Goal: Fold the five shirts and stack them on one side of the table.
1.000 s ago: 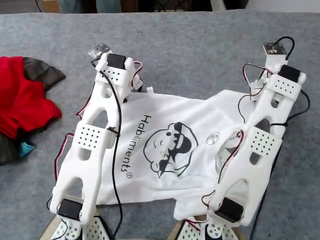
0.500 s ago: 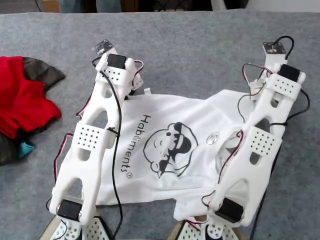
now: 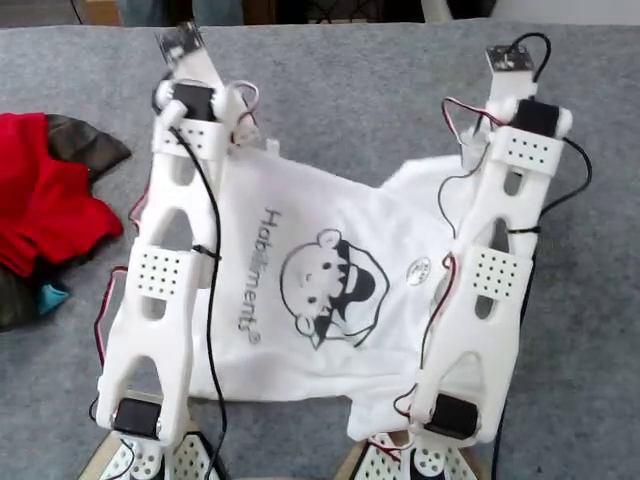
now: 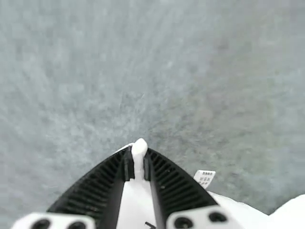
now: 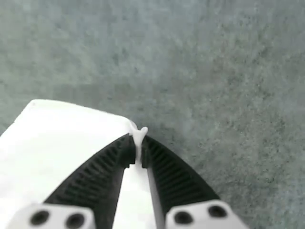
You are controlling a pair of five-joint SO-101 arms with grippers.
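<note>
A white shirt (image 3: 320, 290) with a black cartoon print lies spread on the grey table between both arms. My left gripper (image 4: 137, 155) is shut on the white shirt (image 4: 138, 200), pinching a fold of its fabric; in the high view that gripper (image 3: 245, 135) is at the shirt's far left corner. My right gripper (image 5: 138, 143) is shut on the white shirt (image 5: 62, 138) too, at an edge; in the high view it (image 3: 472, 150) is at the shirt's far right corner. A small label (image 4: 204, 178) hangs off the fabric.
A pile of red and dark shirts (image 3: 45, 205) lies at the table's left edge, with a bit of teal cloth (image 3: 50, 296) beside it. Bare grey table (image 3: 350, 90) stretches beyond the grippers and to the right.
Both arms have stretched toward the far side of the table, dragging the white shirt's far edge with them. The shirt has shifted away from the arm bases.
</note>
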